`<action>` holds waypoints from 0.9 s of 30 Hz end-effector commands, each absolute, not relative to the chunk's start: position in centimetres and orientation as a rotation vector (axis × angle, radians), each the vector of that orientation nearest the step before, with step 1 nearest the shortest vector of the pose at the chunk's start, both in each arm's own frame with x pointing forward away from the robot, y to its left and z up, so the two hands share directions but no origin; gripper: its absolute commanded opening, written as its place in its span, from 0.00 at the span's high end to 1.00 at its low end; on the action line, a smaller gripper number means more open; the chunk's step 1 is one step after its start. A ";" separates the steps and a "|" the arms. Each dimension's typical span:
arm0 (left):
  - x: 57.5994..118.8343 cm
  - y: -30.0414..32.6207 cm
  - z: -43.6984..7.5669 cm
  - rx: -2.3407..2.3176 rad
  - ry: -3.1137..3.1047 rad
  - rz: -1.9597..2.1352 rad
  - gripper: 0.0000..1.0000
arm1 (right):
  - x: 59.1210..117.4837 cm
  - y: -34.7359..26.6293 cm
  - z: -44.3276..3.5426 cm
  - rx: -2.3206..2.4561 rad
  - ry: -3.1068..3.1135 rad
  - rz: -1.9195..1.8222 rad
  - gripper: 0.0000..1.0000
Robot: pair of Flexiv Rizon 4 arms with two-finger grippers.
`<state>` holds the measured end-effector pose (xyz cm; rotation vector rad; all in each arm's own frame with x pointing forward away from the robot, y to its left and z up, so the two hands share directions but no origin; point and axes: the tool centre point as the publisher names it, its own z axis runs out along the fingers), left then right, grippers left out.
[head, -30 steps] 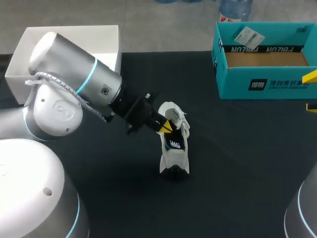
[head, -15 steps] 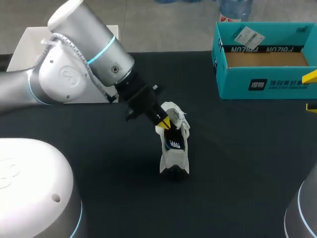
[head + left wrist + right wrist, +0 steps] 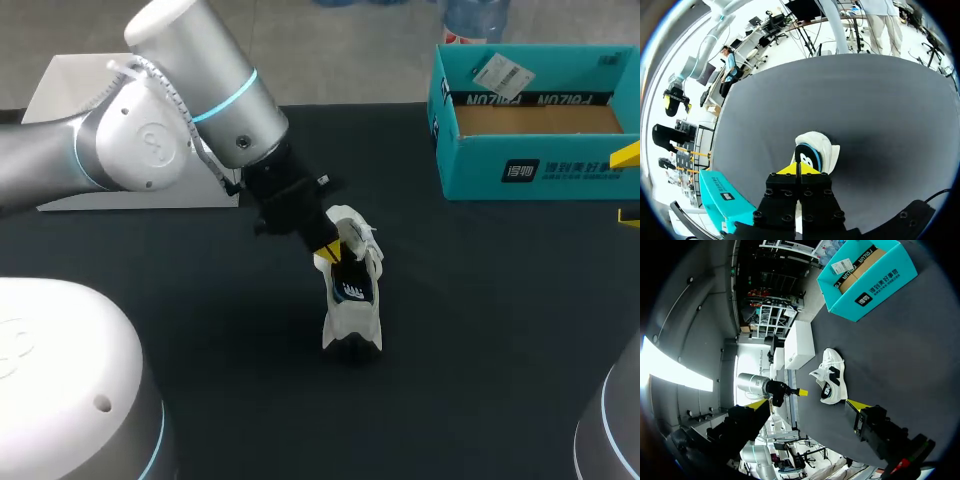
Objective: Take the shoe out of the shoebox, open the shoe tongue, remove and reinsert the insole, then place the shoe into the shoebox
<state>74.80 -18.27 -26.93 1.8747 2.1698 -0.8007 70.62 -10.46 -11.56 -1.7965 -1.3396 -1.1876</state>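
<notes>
A white shoe point(image 3: 352, 300) with a dark blue inside stands on the black table point(image 3: 480, 330), its opening turned up. My left gripper point(image 3: 335, 250) is shut, its yellow tips together in the air above the shoe. In the left wrist view the gripper point(image 3: 799, 169) is still short of the shoe point(image 3: 821, 149) just ahead of it; whether anything thin is pinched I cannot tell. The teal shoebox point(image 3: 535, 165) stands open at the far right. My right gripper point(image 3: 628, 185) hangs open at the right edge, in front of the box. Its wrist view shows the gripper point(image 3: 806, 407) spread wide, far from the shoe point(image 3: 831, 376).
A white box point(image 3: 55, 85) sits at the far left, partly hidden behind my left arm. A paper tag point(image 3: 497, 72) lies on the shoebox's back rim. The shoebox point(image 3: 720, 196) shows beside the left gripper.
My left arm has swung up and to the right while its tips stayed in the air above the shoe. The shoe and the right gripper have not moved.
</notes>
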 end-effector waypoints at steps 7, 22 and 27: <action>76.0 -18.9 -27.3 2.149 2.172 -0.640 1.00 | 70.4 -10.4 -11.6 -1.801 -1.339 -1.188 0.00; 76.8 -20.3 -29.4 2.222 2.121 -0.641 1.00 | 70.4 -10.4 -11.6 -1.801 -1.339 -1.188 0.00; 77.0 -20.4 -31.5 2.284 2.136 -0.593 1.00 | 70.4 -10.4 -11.6 -1.801 -1.339 -1.188 0.00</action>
